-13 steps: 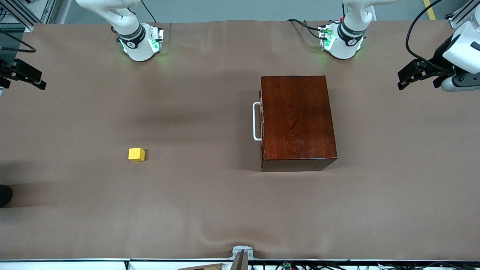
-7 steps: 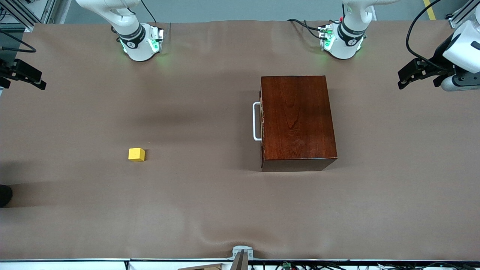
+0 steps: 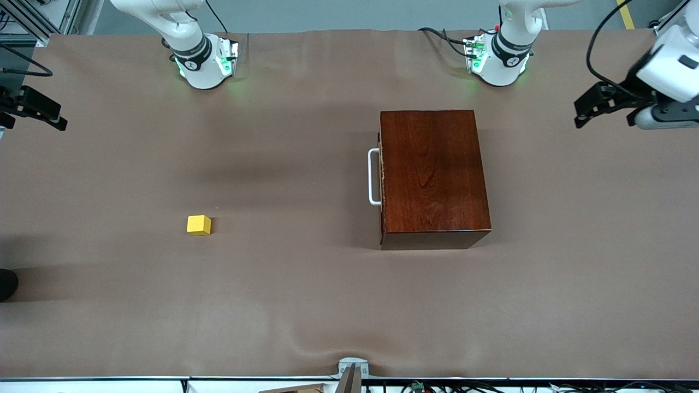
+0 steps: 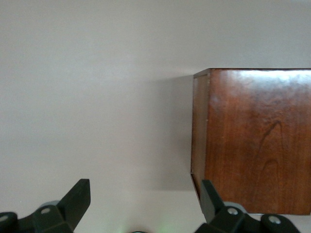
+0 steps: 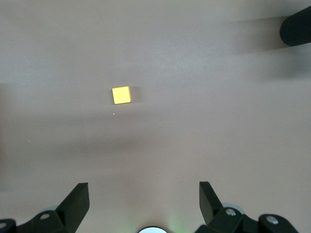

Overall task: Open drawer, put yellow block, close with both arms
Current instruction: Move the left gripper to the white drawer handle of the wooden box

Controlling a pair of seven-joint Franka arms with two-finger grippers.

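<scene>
The dark reddish-brown wooden box stands on the table. Its drawer is pushed in, and the white handle faces the right arm's end. The yellow block lies on the cloth toward the right arm's end, nearer the front camera than the handle. My left gripper hangs open over the left arm's end of the table. In its wrist view the left gripper holds nothing, and a corner of the box shows. My right gripper is open and empty over the right arm's end. The right gripper sees the yellow block.
Brown cloth covers the whole table. A dark rounded object pokes in at the table edge by the right arm's end. A metal bracket sits at the edge nearest the front camera. The arm bases glow green.
The left gripper has shifted slightly toward the box and toward the bases' side. The right gripper, the block and the box have not moved.
</scene>
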